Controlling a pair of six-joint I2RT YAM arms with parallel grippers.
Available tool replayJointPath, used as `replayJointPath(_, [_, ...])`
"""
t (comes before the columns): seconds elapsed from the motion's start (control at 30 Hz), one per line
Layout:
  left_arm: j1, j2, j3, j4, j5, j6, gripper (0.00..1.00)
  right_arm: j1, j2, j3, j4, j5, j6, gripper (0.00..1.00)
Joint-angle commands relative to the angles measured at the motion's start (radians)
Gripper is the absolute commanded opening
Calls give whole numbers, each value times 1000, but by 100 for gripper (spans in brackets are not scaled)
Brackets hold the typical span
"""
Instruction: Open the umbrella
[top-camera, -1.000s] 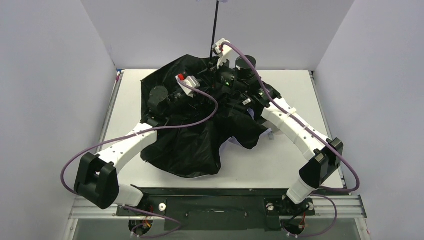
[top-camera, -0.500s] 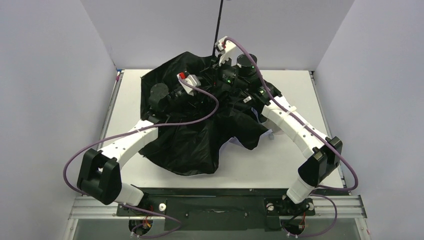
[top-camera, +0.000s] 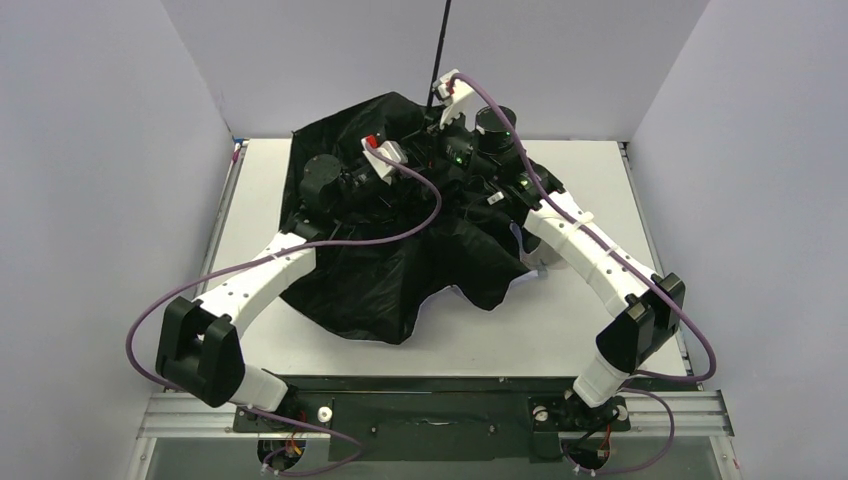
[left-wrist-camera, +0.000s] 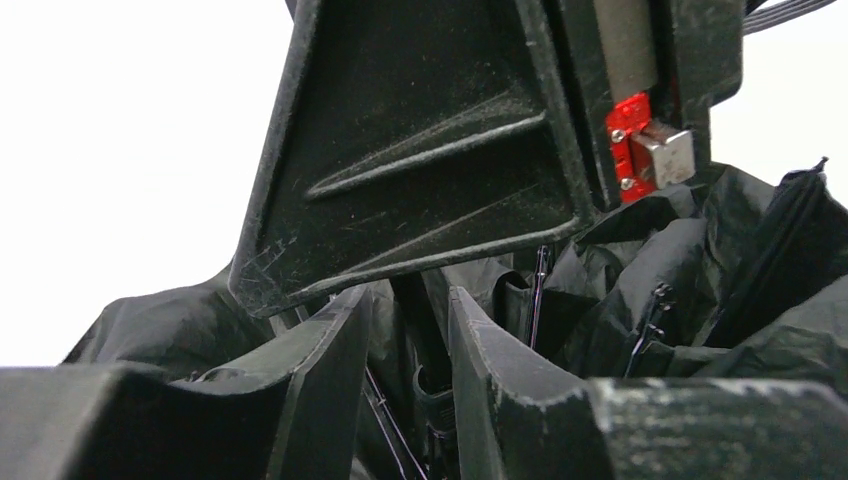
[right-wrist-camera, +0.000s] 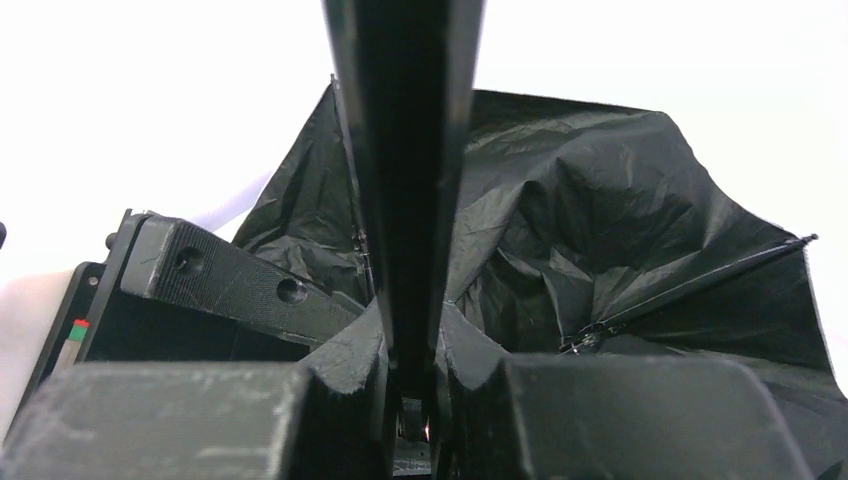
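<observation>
What changed: since a second ago the umbrella (top-camera: 400, 280) has bunched up toward the back. Its near hem has pulled away from the front of the desk (top-camera: 570, 320). The shaft (top-camera: 438, 50) now leans a touch more to the right, and the left arm has pushed slightly further in.
What it means: my guess is they're trying to push the canopy up along the shaft. It's still a limp heap though, so it's nowhere near open yet.
Where it is: centre-back of the desk, black lining up, draped under both arms. The shaft pokes up past the top of the overhead view.
Right tool (right-wrist-camera: 412, 400): narrow, pinched on the shaft, which runs straight up between its fingers (right-wrist-camera: 365, 355).
Left tool (left-wrist-camera: 408, 340): down in the folds, with only a slim gap between the fingers. There are black bits in the gap, and I honestly can't tell if it's gripping anything.
Canopy (right-wrist-camera: 600, 200): thin black fabric, crinkly and floppy, with a slight sheen.
Rib (right-wrist-camera: 700, 280): skinny straight wire running out to the canopy edge.
Shaft look: slim, black and rigid.
Desk look: flat matte white.
</observation>
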Motion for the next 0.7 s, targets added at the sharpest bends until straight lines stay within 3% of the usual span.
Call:
replayJointPath(0.0, [84,92,-104,-491,-211,98,31,-11,-153,126,355,-26,43,0])
replayJointPath(0.37, [98,64,-148,-549,-174,124,24,-4,-182,60,407,37,21,0])
replayJointPath(0.67, [128,144,-100,-609,-201,134,28,-10,-169,103,444,41,6,0])
